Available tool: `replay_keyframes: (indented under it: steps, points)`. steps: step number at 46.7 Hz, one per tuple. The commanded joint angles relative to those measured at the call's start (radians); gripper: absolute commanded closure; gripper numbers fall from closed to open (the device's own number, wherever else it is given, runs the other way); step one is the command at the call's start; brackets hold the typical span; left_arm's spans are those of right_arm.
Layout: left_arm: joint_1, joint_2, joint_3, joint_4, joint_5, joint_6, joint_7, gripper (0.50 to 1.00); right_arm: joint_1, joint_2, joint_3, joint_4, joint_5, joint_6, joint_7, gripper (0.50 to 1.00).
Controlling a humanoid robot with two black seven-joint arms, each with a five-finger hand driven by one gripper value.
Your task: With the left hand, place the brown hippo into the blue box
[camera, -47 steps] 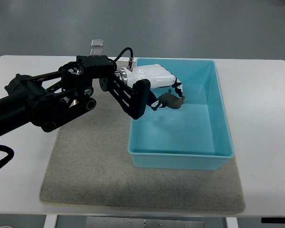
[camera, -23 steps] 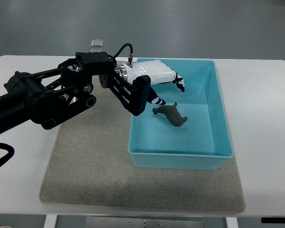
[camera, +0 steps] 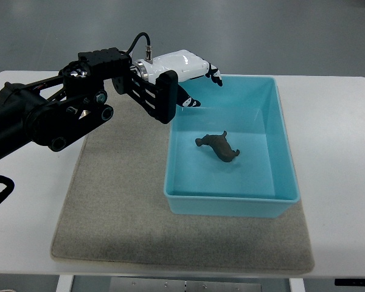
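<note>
Place: looks like a robotics lab or test room to me, not anybody's home.
Floor: plain grey floor (camera: 280, 30) behind my table, smooth and bare, very much the workshop kind.
Table: white tabletop (camera: 334, 140) with rounded corners, pretty standard lab bench stuff.
Setup: a grey felt mat (camera: 109, 213) laid flat on it and a blue box (camera: 231, 204) parked on the mat, so it's a staged work area.
Me: my left arm (camera: 55, 115) is black linkages and an exposed cable, ending in a white left hand (camera: 182, 67). Kinda gives it away.
</note>
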Motion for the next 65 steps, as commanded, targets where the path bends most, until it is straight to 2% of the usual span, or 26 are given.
replay_keyframes:
  steps: [1,2,5,11,13,14,18,41,56,65]
  points:
    - [0.003,0.001,0.001,0.008,0.0,0.043,0.0,0.724,0.0,0.0,0.0,0.0,0.0,0.0,0.0,0.564]
    - [0.003,0.001,0.001,0.011,0.0,0.056,0.0,0.712,0.0,0.0,0.0,0.0,0.0,0.0,0.0,0.564]
    - [0.003,0.003,0.001,0.033,-0.001,0.088,0.0,0.628,0.0,0.0,0.0,0.0,0.0,0.0,0.0,0.564]
    - [0.001,0.003,0.0,0.076,-0.018,0.128,0.0,0.604,0.0,0.0,0.0,0.0,0.0,0.0,0.0,0.564]
    - [0.001,0.005,-0.002,0.09,-0.037,0.135,0.0,0.543,0.0,0.0,0.0,0.0,0.0,-0.001,0.0,0.564]
    - [0.001,0.005,-0.003,0.097,-0.05,0.14,0.0,0.527,0.0,0.0,0.0,0.0,0.0,0.0,0.0,0.564]
    - [0.001,0.009,-0.007,0.134,-0.121,0.155,0.0,0.508,0.0,0.0,0.0,0.0,0.0,0.0,0.0,0.564]
    - [0.009,0.011,-0.003,0.241,-0.675,0.16,0.0,0.504,0.0,0.0,0.0,0.0,0.0,-0.001,0.0,0.564]
    - [0.006,0.011,0.0,0.315,-0.935,0.227,0.009,0.506,0.0,0.0,0.0,0.0,0.0,-0.001,0.0,0.564]
    - [0.001,-0.011,-0.004,0.409,-1.096,0.238,0.02,0.506,0.0,0.0,0.0,0.0,0.0,0.0,0.0,0.564]
